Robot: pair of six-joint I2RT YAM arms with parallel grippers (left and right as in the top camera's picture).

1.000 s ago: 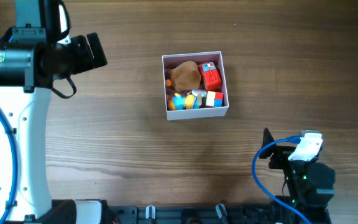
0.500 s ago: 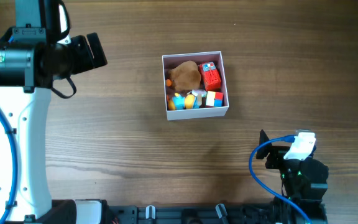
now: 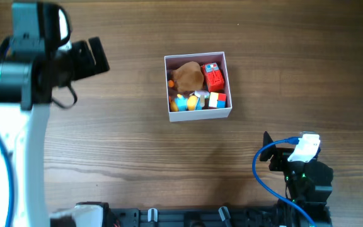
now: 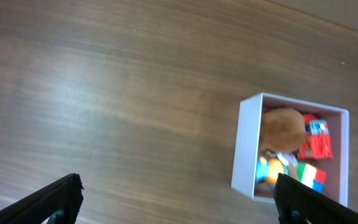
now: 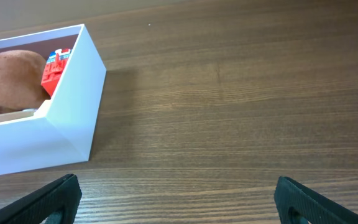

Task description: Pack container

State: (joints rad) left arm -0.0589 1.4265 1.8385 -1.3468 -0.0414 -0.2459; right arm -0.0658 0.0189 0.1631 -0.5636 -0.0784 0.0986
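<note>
The container [image 3: 199, 115] is a square white-walled box at mid-table, holding a brown plush toy [image 3: 186, 76], a red block [image 3: 214, 77], a colour cube [image 3: 217, 99] and small orange and blue toys [image 3: 184, 102]. My left gripper [image 3: 94, 55] is open and empty, held high to the far left of the box. In the left wrist view the container [image 4: 247, 149] lies to the right beyond the right finger. My right gripper [image 3: 268, 146] is open and empty, low at the front right. In the right wrist view [image 5: 179, 202] the container [image 5: 42, 134] is at the upper left.
The wooden table [image 3: 125, 139] surrounds the box. The left arm's white column [image 3: 17, 145] stands at the left edge. The right arm's base and blue cable [image 3: 276, 189] sit at the front right, with black fixtures [image 3: 188, 217] along the front edge.
The right arm dipped a little, then stopped. The left arm has shifted slightly and looks blurred. The box and toys have not moved.
</note>
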